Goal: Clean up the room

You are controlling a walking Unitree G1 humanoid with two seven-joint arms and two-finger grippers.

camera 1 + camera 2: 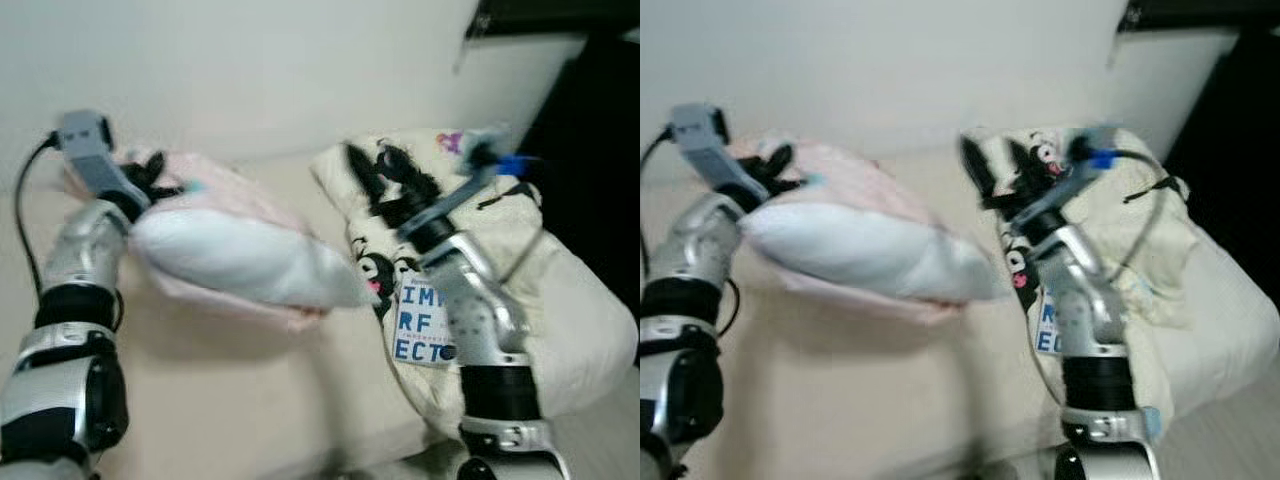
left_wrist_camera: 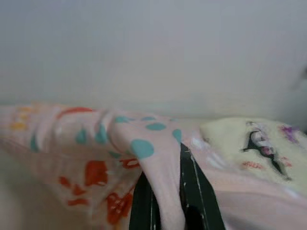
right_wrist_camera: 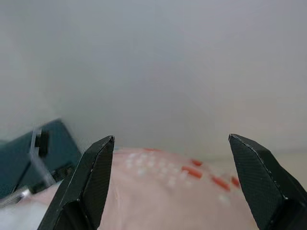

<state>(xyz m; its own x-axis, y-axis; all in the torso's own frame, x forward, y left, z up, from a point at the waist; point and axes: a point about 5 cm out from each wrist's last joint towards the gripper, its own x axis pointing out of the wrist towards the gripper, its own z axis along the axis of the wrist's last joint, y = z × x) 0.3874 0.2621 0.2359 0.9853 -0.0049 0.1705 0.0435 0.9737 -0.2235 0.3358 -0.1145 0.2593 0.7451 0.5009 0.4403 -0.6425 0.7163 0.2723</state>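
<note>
Because the room is being tidied, the bedding is the object in hand, and each entry below gives a placement and its likely reason.

Pillow: the soft pink pillow with a white underside and orange and teal print (image 1: 235, 250) is raised clear of the beige mattress surface (image 1: 230, 390), its far end at the left gripper and its near tip pointing toward the right arm; it appears lifted so it can be set down elsewhere.

Left gripper: the left gripper (image 1: 150, 180), up near the pale wall (image 1: 250, 70), has its black fingers (image 2: 192, 191) closed on a fold of the pillow's printed fabric, seemingly a pinch at one end because the pillow is limp.

Right gripper: the right gripper (image 1: 990, 175) is raised with fingers spread wide and nothing between them; the pink cloth lies just beyond its tips, probably to support the sagging end.

Cream bedding: the cream cartoon-printed pillow (image 1: 500, 300) rests against the right end of the bed, behind the right arm, untouched.
</note>
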